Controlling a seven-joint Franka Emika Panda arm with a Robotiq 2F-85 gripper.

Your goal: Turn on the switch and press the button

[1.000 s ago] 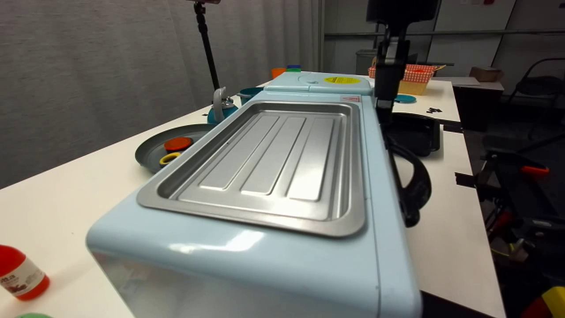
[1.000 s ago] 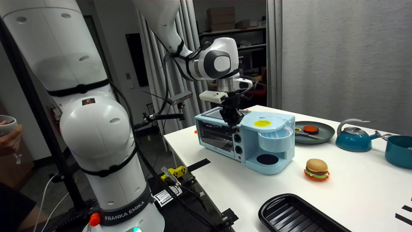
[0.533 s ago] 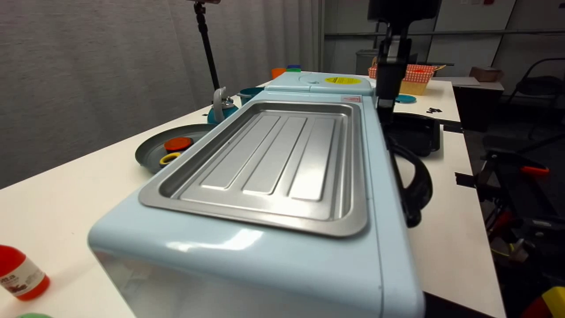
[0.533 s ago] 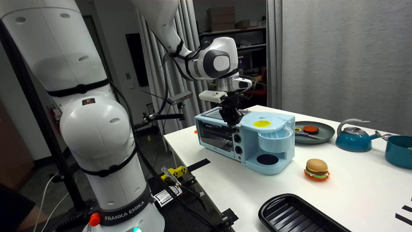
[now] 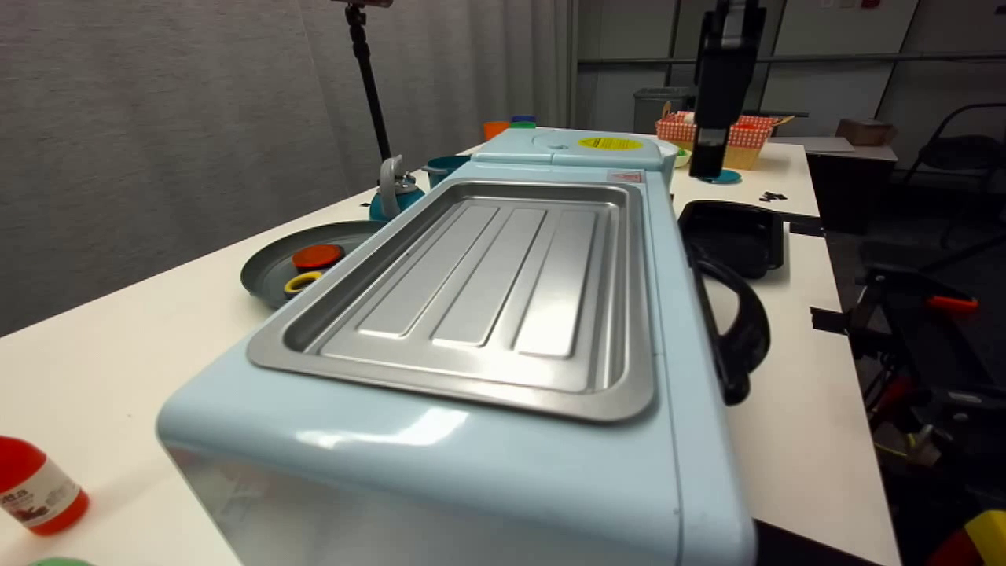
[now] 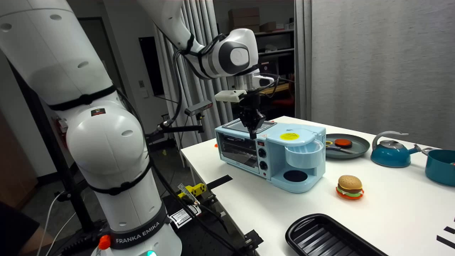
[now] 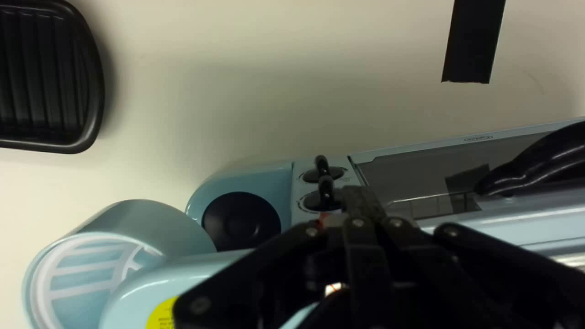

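Jaws closed on nothing, gripper (image 6: 252, 136) is hovering near the red switch (image 6: 261, 144), presumably forming a narrow pressing tip.

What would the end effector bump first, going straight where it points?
Probably the table in front of the oven, but depth is unclear: the end effector might graze the oven first.

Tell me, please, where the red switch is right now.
In an exterior view, the red switch sits on the blue appliance, just above the upper knob and, in the picture, right of the gripper.
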